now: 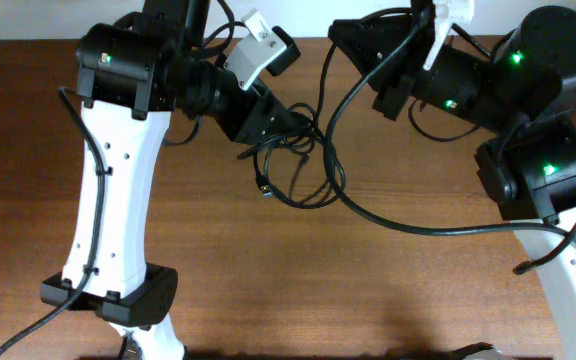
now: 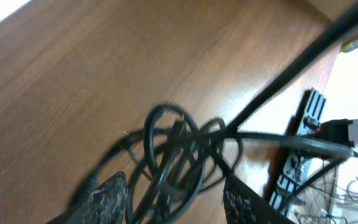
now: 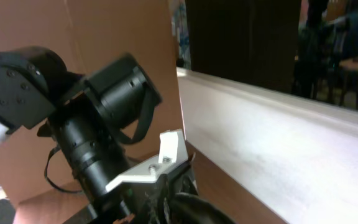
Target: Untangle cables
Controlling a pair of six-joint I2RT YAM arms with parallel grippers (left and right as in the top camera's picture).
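The cables are thin black cords in a looped, tangled bundle hanging above the middle of the wooden table, with a small plug at the bundle's lower left. My left gripper is at the bundle's upper edge. In the left wrist view its two fingers stand apart with the cable loops between them. My right gripper is raised at the back, right of the left wrist. In the right wrist view only a dark mass of its fingers shows at the bottom edge.
A thicker black wire hangs from the right arm and curves above the table beside the bundle. The left arm's white link lies over the table's left side. The right arm's base is at the right edge.
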